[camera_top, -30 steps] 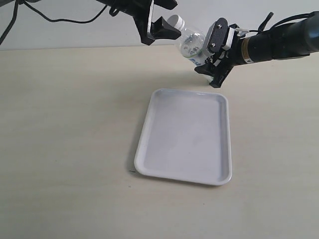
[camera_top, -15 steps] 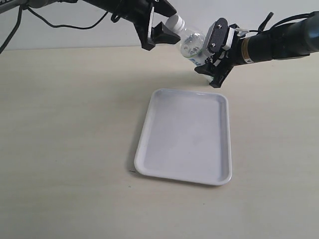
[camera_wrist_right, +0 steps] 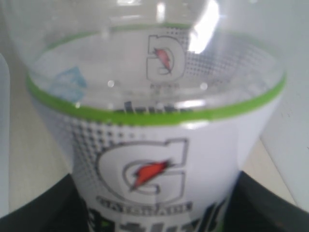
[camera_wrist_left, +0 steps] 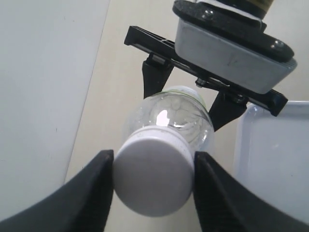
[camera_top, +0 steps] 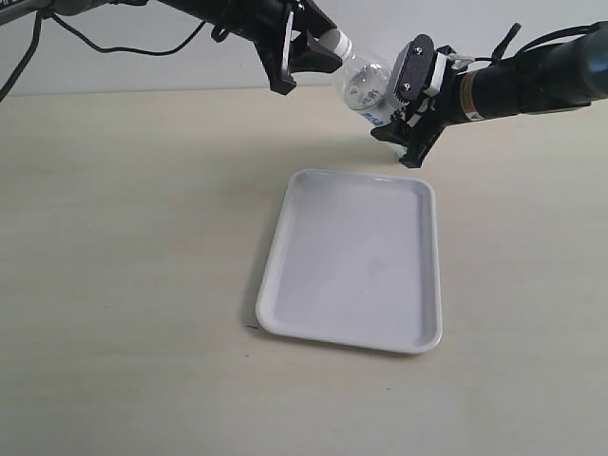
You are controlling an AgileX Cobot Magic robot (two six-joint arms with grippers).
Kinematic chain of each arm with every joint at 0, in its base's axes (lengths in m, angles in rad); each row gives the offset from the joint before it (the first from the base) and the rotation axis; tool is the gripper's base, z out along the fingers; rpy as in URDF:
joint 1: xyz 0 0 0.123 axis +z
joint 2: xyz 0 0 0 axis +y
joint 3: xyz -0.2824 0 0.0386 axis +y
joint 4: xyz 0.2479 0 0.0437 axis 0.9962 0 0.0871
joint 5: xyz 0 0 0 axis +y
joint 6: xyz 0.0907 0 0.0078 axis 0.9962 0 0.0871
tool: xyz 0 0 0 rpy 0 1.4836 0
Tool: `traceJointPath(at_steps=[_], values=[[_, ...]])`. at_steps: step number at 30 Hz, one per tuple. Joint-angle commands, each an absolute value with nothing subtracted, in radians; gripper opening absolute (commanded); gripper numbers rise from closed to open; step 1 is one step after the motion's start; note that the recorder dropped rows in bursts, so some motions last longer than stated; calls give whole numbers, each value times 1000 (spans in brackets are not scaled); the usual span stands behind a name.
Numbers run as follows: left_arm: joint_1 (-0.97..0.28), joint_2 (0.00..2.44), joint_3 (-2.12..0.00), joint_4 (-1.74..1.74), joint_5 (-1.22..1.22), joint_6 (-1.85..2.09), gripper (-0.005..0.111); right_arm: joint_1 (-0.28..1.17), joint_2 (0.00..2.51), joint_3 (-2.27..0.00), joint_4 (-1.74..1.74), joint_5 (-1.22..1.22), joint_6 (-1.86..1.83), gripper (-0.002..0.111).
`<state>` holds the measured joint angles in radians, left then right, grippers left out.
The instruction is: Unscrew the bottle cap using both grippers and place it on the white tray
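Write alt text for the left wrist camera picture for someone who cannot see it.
A white bottle cap fills the foreground, with the left gripper's two dark fingers against its sides. Behind it, the right gripper holds the clear bottle by its body; a white tray's corner shows beside them.

The bottle (camera_wrist_right: pixel 154 72) is clear, glossy plastic that throws bright highlights. It is wrapped in a smooth printed film label (camera_wrist_right: pixel 145 164), and the bottle cap (camera_wrist_left: pixel 153 178) is smooth white plastic with a soft satin sheen. The white tray (camera_top: pixel 356 261) looks like glossy moulded plastic, and the table (camera_top: pixel 123 247) under it has a matt, pale, faintly grained surface like laminate. The left gripper (camera_top: pixel 316 52) has fingers (camera_wrist_left: pixel 91 193) of matt black plastic, while the right gripper (camera_top: pixel 401 103) shows a smooth pale grey housing (camera_wrist_left: pixel 231 48) with dark screw heads (camera_wrist_left: pixel 276 44) and matt black brackets (camera_wrist_left: pixel 154 43).
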<state>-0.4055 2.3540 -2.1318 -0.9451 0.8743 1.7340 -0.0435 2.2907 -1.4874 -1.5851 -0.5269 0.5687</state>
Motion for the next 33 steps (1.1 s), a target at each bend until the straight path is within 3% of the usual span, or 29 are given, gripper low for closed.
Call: traceJointPath(at_steps=[1,4,5,33], values=[[-406,2349,-2130,-971,875,1727,29,-47,2289,-1485,-1589,-519,578,0],[-406,2349,-2130,-972,875,1725,2,-47,2289,-1485,-1589,-519,578,0],[-408,2349,-2130,-974,875,1725,0,-47,2289,-1485,-1589,-519,578,0],[-408,2349,-2130,-1033,836,1141,0,-47,2289,-1485,-1589,-466,578,0]])
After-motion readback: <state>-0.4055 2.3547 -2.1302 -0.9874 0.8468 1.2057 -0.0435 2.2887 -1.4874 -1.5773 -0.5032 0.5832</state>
